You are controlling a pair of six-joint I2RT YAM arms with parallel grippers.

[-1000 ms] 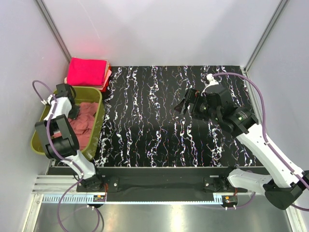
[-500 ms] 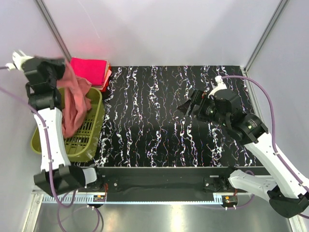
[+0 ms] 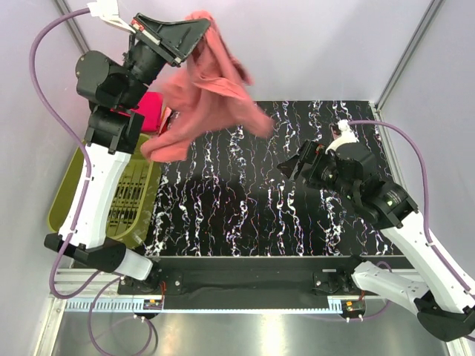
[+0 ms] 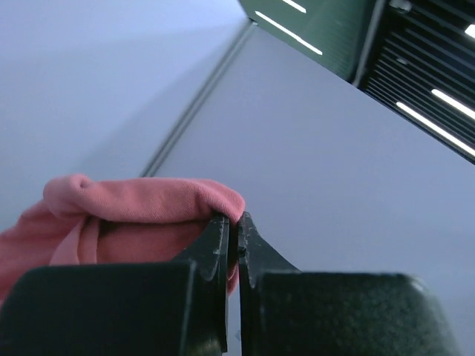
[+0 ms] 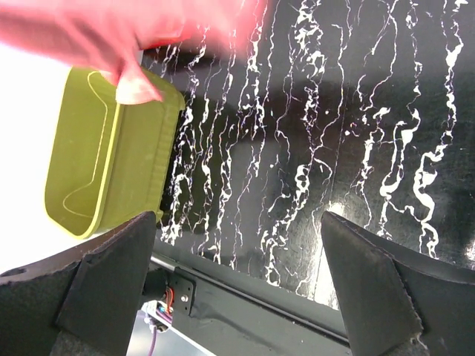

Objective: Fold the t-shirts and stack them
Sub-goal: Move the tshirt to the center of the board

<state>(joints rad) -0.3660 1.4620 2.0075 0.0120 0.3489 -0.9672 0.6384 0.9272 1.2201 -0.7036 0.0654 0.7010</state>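
A second ago the left jaws were down in the olive basket (image 3: 133,204) off the counter's left edge, closing on the salmon t-shirt (image 3: 211,96); now the left arm (image 3: 100,174) is reared up high and the shirt hangs from those jaws in a loose, crumpled bunch above the counter's far-left corner; its lower folds trail towards the basket's far end. The basket's slatted floor shows bare, so this is probably the last loose shirt; by my reading the pick is done and the spreading and folding have not yet begun. The right arm (image 3: 401,215) has barely shifted; its jaws stay spread wide with nothing between them, above the right half of the counter (image 3: 223,215), seemingly waiting to take a hem.

The overhead view alone shows the folded magenta t-shirts (image 3: 152,111) at the far-left corner, half hidden behind the left arm, which is where the stack must grow. The left wrist view alone shows the grip itself: the jaws clenched tight on a rolled fold of the salmon t-shirt (image 4: 141,215), a thin pinch that a hard swing might loosen. The right wrist view shows the basket (image 5: 104,148) from its outer side, the salmon t-shirt (image 5: 96,30) as a blur along the top, and open counter (image 5: 334,111) between its own fingers.
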